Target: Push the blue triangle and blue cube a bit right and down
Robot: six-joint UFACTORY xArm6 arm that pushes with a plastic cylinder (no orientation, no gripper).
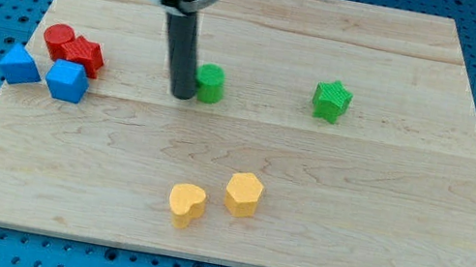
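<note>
While the rod stands upright over the board's upper middle, my tip [182,94] rests on the wooden board [230,235] just beside the green cylinder [211,83], on its left. No pincer is fitted, so none shows either apart or together.

The blue triangle [20,65] sits at the board's left edge, partly overhanging it. The blue cube [66,81] lies just beside it on the right. Open board extends right and down from both.

Count:
- Blue: two.
- Red: two, a red cylinder [58,39] and a red star [85,54], touching, above the blue pair.
- Green: two, including a green star [331,101] toward the right.
- Yellow: two, a yellow heart [186,203] and a yellow hexagon [244,194], near the bottom edge.
</note>
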